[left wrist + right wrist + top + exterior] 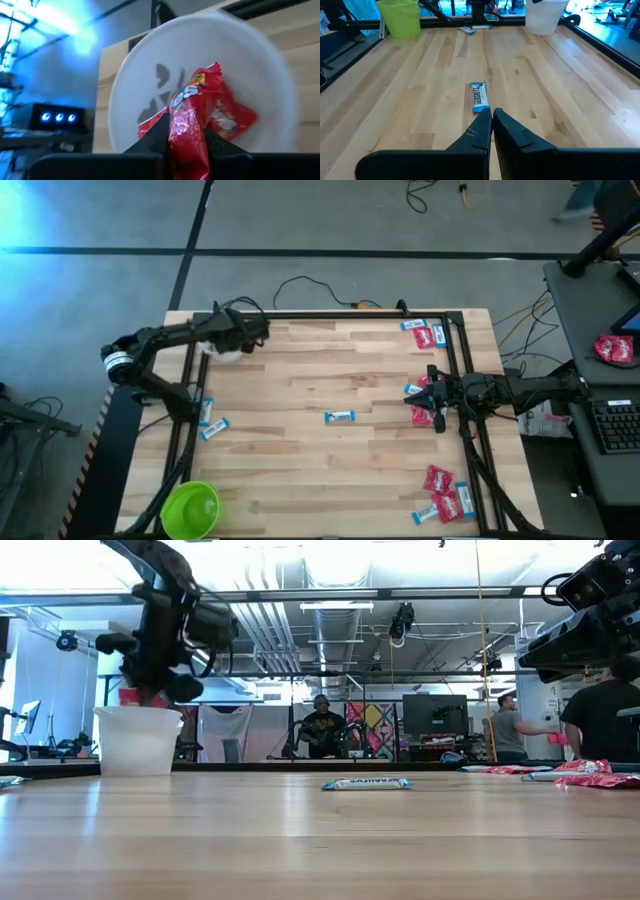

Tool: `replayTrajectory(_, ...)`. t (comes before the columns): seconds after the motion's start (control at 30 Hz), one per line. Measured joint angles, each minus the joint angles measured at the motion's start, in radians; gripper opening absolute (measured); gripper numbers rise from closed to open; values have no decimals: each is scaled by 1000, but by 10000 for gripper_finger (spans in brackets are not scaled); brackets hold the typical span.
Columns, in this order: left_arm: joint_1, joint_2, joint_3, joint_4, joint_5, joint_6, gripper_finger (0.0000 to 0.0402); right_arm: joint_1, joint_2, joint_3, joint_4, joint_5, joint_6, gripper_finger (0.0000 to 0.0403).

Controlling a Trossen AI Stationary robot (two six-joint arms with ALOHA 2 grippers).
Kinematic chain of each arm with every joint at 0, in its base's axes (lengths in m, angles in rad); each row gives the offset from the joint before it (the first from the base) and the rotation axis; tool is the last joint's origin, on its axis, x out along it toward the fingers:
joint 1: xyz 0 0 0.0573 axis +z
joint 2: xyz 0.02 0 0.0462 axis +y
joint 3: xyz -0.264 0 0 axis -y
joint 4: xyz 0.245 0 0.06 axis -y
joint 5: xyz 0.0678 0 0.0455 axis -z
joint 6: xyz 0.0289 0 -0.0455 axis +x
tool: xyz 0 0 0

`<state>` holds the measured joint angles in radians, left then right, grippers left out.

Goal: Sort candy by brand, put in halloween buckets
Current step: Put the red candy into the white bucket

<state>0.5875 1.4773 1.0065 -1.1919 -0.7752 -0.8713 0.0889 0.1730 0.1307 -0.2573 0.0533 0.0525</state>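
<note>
Mostly unsorted — one red piece poised above the white bucket, pile left on the table.

Left gripper (pixel 186 142) pinching a red candy (pixel 192 120) right over the white bucket (pixel 226 350) at the far left corner, not yet released; at least one more red piece (pixel 231 116) already lying inside. Right gripper (pixel 492 122) pressed together, empty, hovering near the right edge beside a red-and-blue cluster (pixel 420 405). Green bucket (pixel 192 508) at the near left corner, contents impossible to tell. Still loose on the wood: a blue bar (pixel 339 417) mid-table, two blue bars (pixel 210 420) by the left edge, mixed pieces at the far right corner (pixel 424 333) and the near right corner (pixel 443 494). Likely early going, with most candy of both brands still waiting.
</note>
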Motion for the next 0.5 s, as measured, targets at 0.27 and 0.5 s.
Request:
replayTrajectory(0.27, 52, 29, -5, 8, -1, 77, 75, 0, 0, 0, 0, 0, 0, 9)
replayTrajectory(0.5, 36, 26, -4, 3, 8, 80, 160, 0, 0, 0, 0, 0, 0, 9)
